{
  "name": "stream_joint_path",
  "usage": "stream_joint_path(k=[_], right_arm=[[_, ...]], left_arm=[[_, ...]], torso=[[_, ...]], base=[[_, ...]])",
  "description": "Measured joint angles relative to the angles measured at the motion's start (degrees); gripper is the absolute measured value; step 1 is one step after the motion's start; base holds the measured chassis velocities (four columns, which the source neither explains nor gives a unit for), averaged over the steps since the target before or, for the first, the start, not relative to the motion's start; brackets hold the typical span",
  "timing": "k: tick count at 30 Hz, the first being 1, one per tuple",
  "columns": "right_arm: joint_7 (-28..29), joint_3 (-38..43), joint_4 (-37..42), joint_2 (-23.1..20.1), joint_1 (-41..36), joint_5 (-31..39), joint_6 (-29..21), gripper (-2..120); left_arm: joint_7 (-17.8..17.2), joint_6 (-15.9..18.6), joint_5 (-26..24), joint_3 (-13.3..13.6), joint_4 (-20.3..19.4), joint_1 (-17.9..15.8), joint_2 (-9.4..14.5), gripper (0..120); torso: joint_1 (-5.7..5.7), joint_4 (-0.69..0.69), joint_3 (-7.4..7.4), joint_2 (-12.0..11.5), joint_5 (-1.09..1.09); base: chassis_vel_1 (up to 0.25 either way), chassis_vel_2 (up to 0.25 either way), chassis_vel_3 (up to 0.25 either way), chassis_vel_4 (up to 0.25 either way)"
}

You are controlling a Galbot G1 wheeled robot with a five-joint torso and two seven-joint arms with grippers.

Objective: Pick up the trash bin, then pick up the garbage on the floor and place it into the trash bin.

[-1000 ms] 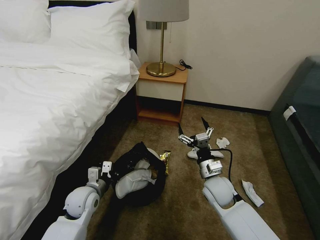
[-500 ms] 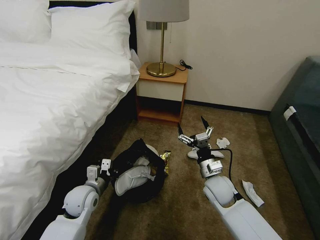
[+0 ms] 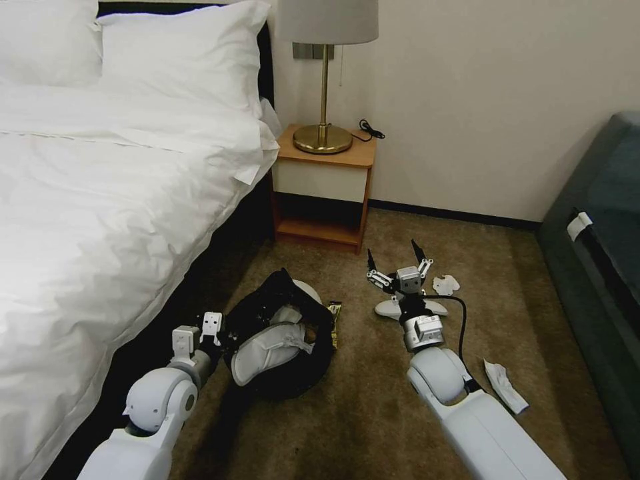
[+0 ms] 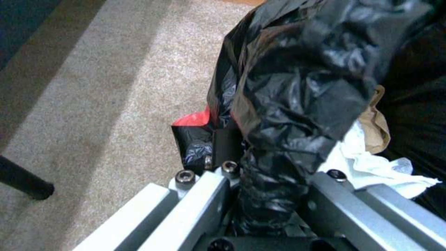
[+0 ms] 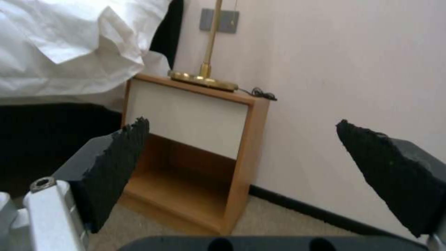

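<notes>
so we've got the bin (image 3: 283, 347) pinched by its black bag in our left gripper (image 3: 220, 337), held up off the carpet (image 3: 360, 413) right beside the bed (image 3: 100, 220). one white slipper (image 3: 270, 350) is already sitting in its mouth, with tissue (image 4: 371, 167) and brown paper (image 4: 378, 125) in there too. the gold wrapper (image 3: 335, 323) lies just right of the bin.

our right gripper (image 3: 398, 263) hangs wide open with nothing in it, above the other slipper (image 3: 410, 307), which lies on the floor to the right of the bin. a torn white scrap (image 3: 445, 285) sits just right of that, and a crumpled tissue (image 3: 505, 385) lies nearer us on the right.

tip for this step as we see it: tilt the wrist down first, since the fingers point at the nightstand (image 3: 323, 193) rather than the floor. then drop straight over the slipper's middle and close across its narrow width, not the length. keep the bin steady and its mouth facing the right arm, as it's already pretty full.
</notes>
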Motion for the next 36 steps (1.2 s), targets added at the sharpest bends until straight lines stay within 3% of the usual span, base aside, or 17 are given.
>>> stream_joint_path(k=[14,27,36], right_arm=[[-0.4,-1.8,-5.2,2.1,1.6,3.8,-2.8,100],[-0.3,-3.6,-9.7,-1.4,2.3,9.0,-5.8,100],[-1.3,-4.5,-12.2,-0.5,3.4,9.2,-5.8,100]], left_arm=[[0.1,-0.2,-0.1,-0.5,-2.0,0.4,-0.6,0],[-1.2,0.2,0.3,-1.6,-3.0,-0.7,-2.9,0],[-1.5,0.1,0.7,-3.7,-2.2,-1.3,-3.4,0]], torso=[[0.0,0.01,0.0,0.0,0.0],[0.0,-0.02,0.0,0.0,-0.01],[0.0,0.01,0.0,0.0,0.0]], base=[[0.0,0.0,0.0,0.0],[0.0,0.0,0.0,0.0],[0.0,0.0,0.0,0.0]])
